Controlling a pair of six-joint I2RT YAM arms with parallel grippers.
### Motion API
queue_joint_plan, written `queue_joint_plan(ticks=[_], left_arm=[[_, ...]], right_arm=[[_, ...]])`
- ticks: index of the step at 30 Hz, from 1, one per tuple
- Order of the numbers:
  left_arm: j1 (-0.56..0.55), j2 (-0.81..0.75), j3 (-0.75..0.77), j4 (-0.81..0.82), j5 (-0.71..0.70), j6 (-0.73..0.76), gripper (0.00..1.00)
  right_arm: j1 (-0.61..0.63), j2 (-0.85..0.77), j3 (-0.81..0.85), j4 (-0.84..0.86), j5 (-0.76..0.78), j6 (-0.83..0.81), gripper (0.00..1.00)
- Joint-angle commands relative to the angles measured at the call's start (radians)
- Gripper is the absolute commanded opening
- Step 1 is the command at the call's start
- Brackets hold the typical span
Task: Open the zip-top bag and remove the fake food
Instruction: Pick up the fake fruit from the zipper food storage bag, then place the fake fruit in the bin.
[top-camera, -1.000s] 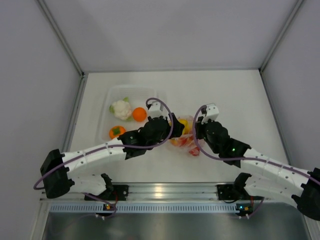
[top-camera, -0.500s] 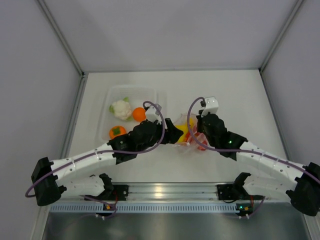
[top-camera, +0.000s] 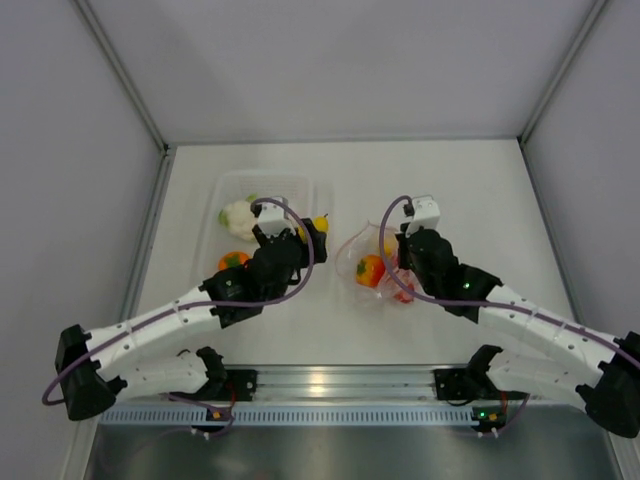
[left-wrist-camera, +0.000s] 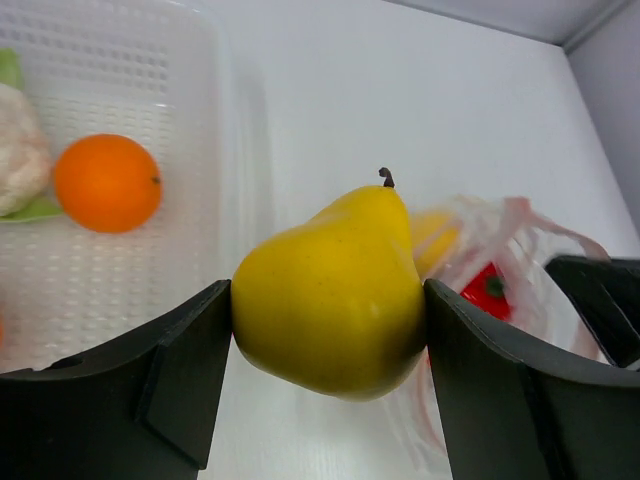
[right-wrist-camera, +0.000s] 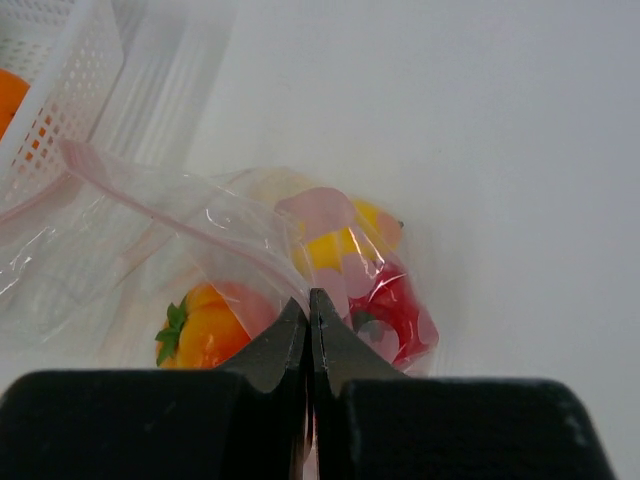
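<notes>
My left gripper (left-wrist-camera: 328, 300) is shut on a glossy yellow pear (left-wrist-camera: 335, 295), a piece of the fake food, and holds it above the table beside the tray's right edge (top-camera: 319, 225). To its right lies the zip-top bag (top-camera: 362, 252), its mouth open. My right gripper (right-wrist-camera: 311, 300) is shut on a fold of the bag's clear film (right-wrist-camera: 200, 250). Inside the bag sit an orange persimmon with a green top (right-wrist-camera: 205, 325), a red piece (right-wrist-camera: 390, 305) and a yellow piece (right-wrist-camera: 330, 245).
A clear rigid tray (top-camera: 225, 190) stands at the left and holds a cauliflower (top-camera: 238, 215), an orange (left-wrist-camera: 107, 183) and a persimmon (top-camera: 232, 261). White walls close the table on three sides. My left arm stretches across the front left.
My left gripper has pulled back out of the bag's mouth to the left with the yellow pear, ending by the tray. My right gripper stays pinched on the bag.
</notes>
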Motion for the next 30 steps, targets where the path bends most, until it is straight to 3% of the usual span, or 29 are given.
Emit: queue_joint_plan(ticks=[1, 6, 12, 13, 15, 16, 17, 18, 25, 30], left_arm=[[0.041, 0.035, 0.081, -0.110, -0.188, 0.033, 0.00], [0.220, 0.072, 0.044, -0.161, -0.099, -0.012, 0.00], [0.328, 0.146, 0.003, -0.193, -0.050, -0.010, 0.00], [0.334, 0.156, 0.000, -0.196, -0.047, -0.009, 0.17], [0.355, 0.179, -0.013, -0.203, -0.023, -0.010, 0.35], [0.363, 0.181, -0.019, -0.207, -0.015, -0.013, 0.60], [0.368, 0.182, -0.023, -0.211, -0.010, -0.022, 0.75], [0.374, 0.182, -0.032, -0.216, -0.010, -0.023, 0.98], [0.376, 0.157, -0.017, -0.253, 0.005, -0.001, 0.98], [0.376, 0.089, 0.023, -0.247, 0.146, 0.030, 0.98]], right_arm=[[-0.009, -0.030, 0.019, -0.072, 0.013, 0.014, 0.00], [-0.007, -0.068, 0.019, -0.104, 0.027, 0.023, 0.00], [-0.007, -0.111, 0.024, -0.124, 0.004, 0.030, 0.00], [-0.007, -0.114, 0.028, -0.124, -0.004, 0.030, 0.00], [-0.007, -0.125, 0.031, -0.132, -0.024, 0.028, 0.00], [-0.007, -0.129, 0.034, -0.138, -0.028, 0.027, 0.00], [-0.007, -0.129, 0.034, -0.141, -0.034, 0.027, 0.00], [-0.007, -0.136, 0.037, -0.144, -0.033, 0.025, 0.00], [-0.007, -0.156, 0.054, -0.152, -0.056, 0.027, 0.00], [-0.016, -0.165, 0.073, -0.134, -0.218, 0.082, 0.00]])
